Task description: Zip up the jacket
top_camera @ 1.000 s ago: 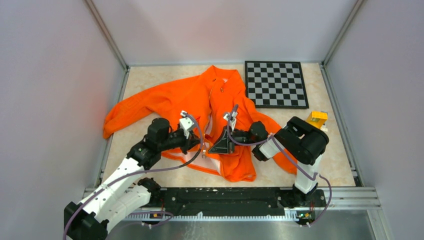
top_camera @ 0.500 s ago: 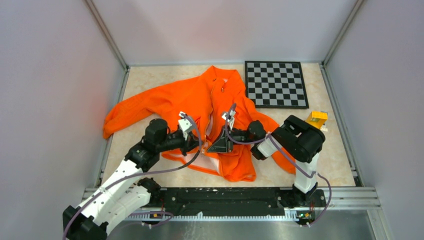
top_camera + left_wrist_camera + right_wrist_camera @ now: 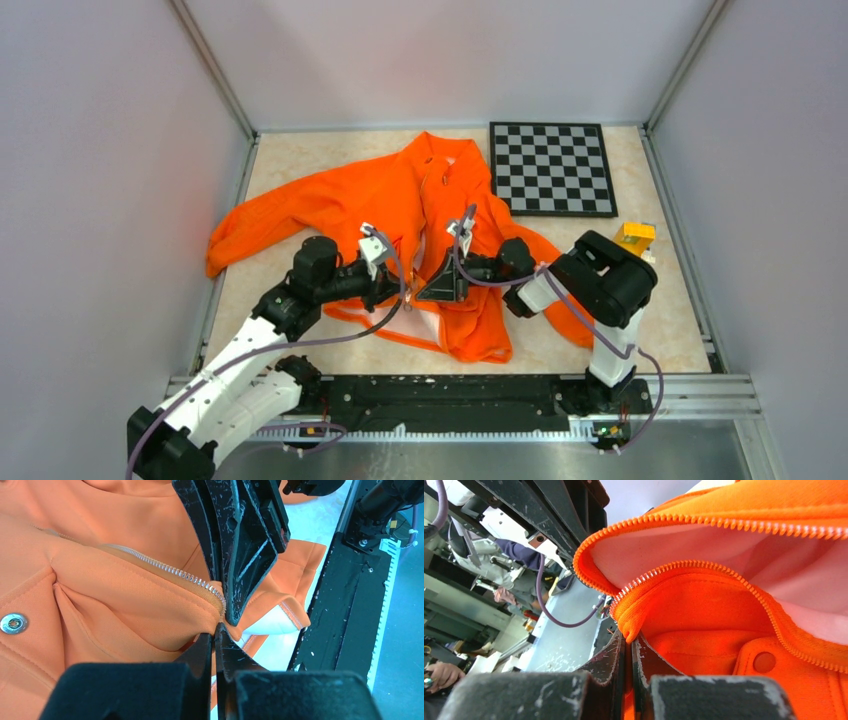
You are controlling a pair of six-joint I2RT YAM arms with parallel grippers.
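The orange jacket lies spread on the table, front open at the bottom, white lining showing. My left gripper is shut on the jacket's left front edge at the lower end of the zipper teeth; its tips pinch the fabric. My right gripper faces it, almost touching, and is shut on the other front edge's bottom corner, below its zipper teeth. In the left wrist view the right gripper's black fingers hang right above my left tips. The slider is not visible.
A chessboard lies at the back right, beside the jacket's collar. A small yellow block sits by the right arm. The metal rail runs along the near edge. Walls enclose the table on three sides.
Both grippers stay closed on the jacket edges near the hem. The left arm shifted slightly left and back again; the jacket's hem barely moved.
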